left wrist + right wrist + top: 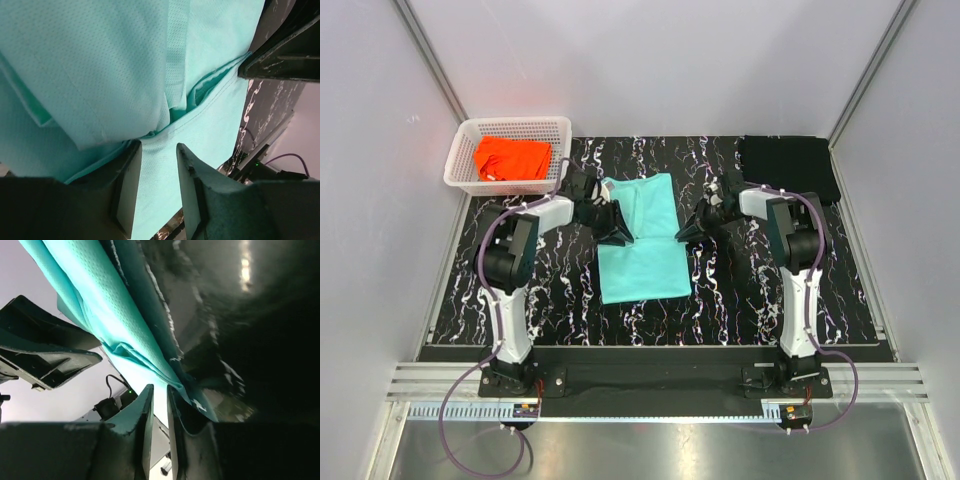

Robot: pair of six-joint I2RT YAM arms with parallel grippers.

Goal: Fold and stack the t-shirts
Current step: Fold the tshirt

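Observation:
The mint-teal t-shirt [640,245] lies folded into a compact rectangle in the middle of the black veined tabletop [740,300]. My left gripper [617,232] is at the shirt's left edge. In the left wrist view its jaws [157,147] stand open, with teal cloth [100,65] under and between them. My right gripper [684,232] is at the shirt's right edge. In the right wrist view its jaws [159,387] are nearly closed on the edge of the cloth [100,295]. The orange t-shirt [510,158] lies in the basket. The black t-shirt [788,165] lies folded at the back right.
The white lattice basket [460,165] stands at the back left corner. Grey walls enclose the table on three sides. Both arm bases sit on the rail at the near edge [650,380].

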